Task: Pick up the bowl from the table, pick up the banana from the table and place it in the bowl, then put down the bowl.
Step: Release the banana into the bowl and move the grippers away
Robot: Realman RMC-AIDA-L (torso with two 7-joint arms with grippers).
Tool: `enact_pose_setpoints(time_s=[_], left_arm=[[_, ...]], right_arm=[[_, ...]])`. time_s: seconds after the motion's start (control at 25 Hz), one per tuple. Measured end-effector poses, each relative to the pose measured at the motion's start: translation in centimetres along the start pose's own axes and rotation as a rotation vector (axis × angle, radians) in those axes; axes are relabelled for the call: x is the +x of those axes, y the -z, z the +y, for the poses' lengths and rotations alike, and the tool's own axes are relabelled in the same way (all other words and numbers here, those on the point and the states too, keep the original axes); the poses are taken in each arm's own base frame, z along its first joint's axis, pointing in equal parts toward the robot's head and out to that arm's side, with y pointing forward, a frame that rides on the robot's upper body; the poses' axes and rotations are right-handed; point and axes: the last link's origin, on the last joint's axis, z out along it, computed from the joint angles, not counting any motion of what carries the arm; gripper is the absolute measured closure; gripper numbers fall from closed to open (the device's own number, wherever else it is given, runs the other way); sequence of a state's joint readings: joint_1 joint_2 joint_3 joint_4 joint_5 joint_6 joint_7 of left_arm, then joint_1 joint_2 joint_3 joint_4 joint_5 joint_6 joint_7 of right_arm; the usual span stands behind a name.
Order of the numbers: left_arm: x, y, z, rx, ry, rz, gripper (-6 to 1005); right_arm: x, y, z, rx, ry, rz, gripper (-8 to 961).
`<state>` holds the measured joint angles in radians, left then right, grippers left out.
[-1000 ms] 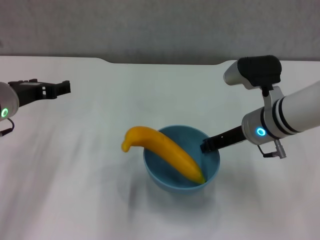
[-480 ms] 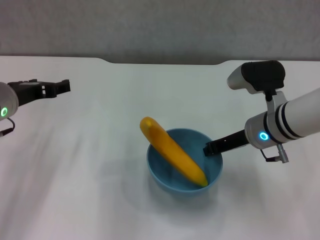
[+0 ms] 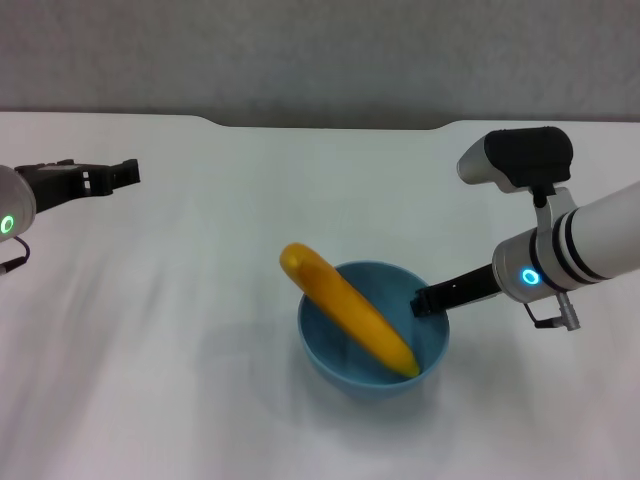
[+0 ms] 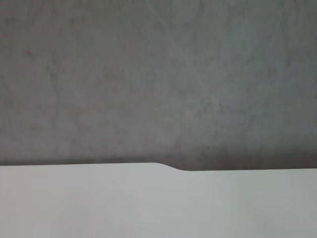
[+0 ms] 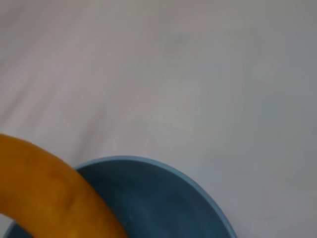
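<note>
The light-blue bowl is at the middle of the white table. The yellow-orange banana lies slanted in it, its dark tip low against the near right wall and its other end sticking out over the far left rim. My right gripper is shut on the bowl's right rim. The right wrist view shows the bowl's rim and the banana close up. My left gripper hangs parked above the table's far left, away from the bowl.
The table's far edge with its shallow notch runs in front of a grey wall. The left wrist view shows only that edge and the wall.
The bowl has shifted a little to the right and toward me with my right gripper. The banana's free end has swung from the left in over the bowl's rim. The left arm has not moved.
</note>
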<state>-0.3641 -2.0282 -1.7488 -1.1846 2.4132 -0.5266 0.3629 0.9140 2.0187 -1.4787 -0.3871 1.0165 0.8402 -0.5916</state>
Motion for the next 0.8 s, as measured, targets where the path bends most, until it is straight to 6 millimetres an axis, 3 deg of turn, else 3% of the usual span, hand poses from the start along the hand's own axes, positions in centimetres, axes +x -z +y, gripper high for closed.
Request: enact_pose_setpoints(time_s=[0.72, 0.8], left_arm=[[-0.25, 0.02, 0.02, -0.001, 0.000, -0.004, 103], [-0.27, 0.04, -0.02, 0.000, 0.001, -0.004, 102]], right_arm=[[-0.15, 0.09, -0.20, 0.006, 0.026, -0.026, 783], [-0.12, 0.12, -0.12, 0.001, 0.034, -0.028, 652]])
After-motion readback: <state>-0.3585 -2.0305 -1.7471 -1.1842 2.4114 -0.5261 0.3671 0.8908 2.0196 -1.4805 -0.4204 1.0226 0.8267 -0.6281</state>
